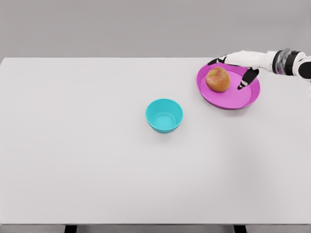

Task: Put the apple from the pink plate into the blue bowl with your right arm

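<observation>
A red-orange apple [217, 79] sits on the pink plate [240, 101] at the table's far right. My right hand [233, 71] reaches in from the right edge and hovers over the plate's back part, fingers spread around the apple's right and rear without closing on it. One dark fingertip [247, 79] points down just right of the apple, another lies behind it. The blue bowl [164, 115] stands empty near the table's middle, to the left of and nearer than the plate. The left arm is out of view.
The white table [87, 155] spans the view's width, with its front edge along the bottom. The plate lies close to the table's far right corner.
</observation>
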`<state>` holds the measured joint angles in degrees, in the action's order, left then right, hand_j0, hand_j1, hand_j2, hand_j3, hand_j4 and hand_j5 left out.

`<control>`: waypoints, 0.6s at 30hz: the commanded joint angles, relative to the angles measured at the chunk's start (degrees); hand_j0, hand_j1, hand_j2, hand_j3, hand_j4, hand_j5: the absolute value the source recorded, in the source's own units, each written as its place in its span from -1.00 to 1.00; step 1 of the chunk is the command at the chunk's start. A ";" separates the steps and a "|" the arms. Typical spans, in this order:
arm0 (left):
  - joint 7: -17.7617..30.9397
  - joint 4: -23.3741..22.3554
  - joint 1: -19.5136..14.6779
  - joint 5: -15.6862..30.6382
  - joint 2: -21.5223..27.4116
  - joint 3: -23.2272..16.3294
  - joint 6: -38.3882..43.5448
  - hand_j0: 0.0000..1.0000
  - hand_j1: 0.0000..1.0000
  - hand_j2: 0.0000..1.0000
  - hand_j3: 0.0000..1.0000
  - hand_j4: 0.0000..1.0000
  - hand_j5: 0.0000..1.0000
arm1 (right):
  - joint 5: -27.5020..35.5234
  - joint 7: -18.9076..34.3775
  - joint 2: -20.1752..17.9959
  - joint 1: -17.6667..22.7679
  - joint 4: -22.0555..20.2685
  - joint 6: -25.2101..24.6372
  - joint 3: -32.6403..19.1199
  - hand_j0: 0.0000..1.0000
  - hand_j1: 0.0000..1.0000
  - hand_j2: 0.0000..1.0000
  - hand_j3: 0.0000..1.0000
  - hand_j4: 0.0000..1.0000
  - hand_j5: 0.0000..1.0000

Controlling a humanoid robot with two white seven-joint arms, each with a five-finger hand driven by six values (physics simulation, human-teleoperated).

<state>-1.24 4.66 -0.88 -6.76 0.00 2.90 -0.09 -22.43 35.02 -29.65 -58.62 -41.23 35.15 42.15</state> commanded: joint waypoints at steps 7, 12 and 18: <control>0.01 0.00 0.00 0.00 0.00 0.00 0.00 1.00 1.00 1.00 1.00 1.00 1.00 | -1.48 -0.02 2.23 -0.62 3.96 -0.15 0.57 1.00 1.00 1.00 1.00 1.00 1.00; 0.01 0.00 0.00 0.00 0.00 0.00 0.00 1.00 1.00 1.00 1.00 1.00 1.00 | -1.57 -0.02 3.37 -1.23 6.25 -0.15 1.01 1.00 1.00 1.00 1.00 1.00 1.00; 0.01 0.00 0.00 0.00 0.00 0.00 0.00 1.00 1.00 1.00 1.00 1.00 1.00 | -1.57 -0.02 4.25 -1.85 6.34 -0.15 1.71 1.00 1.00 1.00 1.00 1.00 1.00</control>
<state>-1.24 4.66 -0.88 -6.76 0.00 2.90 -0.09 -24.31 35.02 -25.78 -60.47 -35.02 35.15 43.82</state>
